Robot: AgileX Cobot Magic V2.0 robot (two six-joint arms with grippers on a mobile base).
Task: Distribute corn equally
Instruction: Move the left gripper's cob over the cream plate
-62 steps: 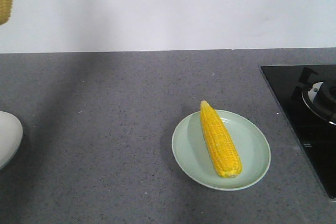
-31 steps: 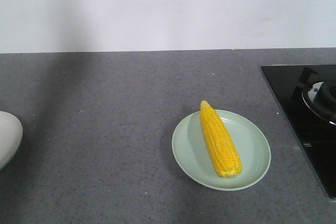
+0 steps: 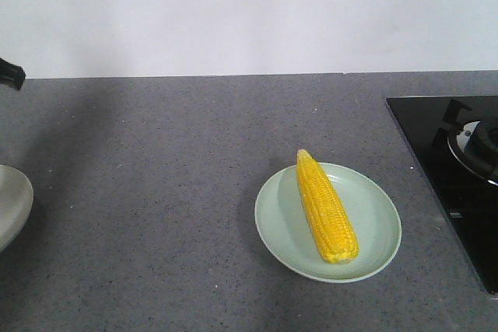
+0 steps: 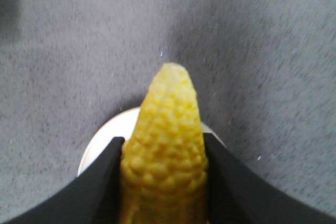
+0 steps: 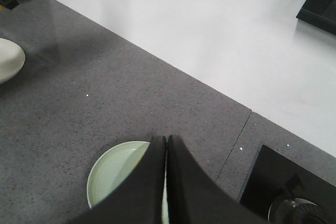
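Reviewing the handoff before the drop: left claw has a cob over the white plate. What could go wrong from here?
1. The left claw grips the corn near its thick end, tip pointing out; on release it may tip or roll off the white plate, which is mostly hidden beneath it.
2. The plate sits at the front view's left edge, so landing is hard to verify there.

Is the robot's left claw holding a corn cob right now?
Yes, the left gripper is clamped on a corn cob, a dark finger pressing each side.

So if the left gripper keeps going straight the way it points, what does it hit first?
Probably the white plate under it: the left gripper holds a corn tip-first above that plate, though depth is unclear.
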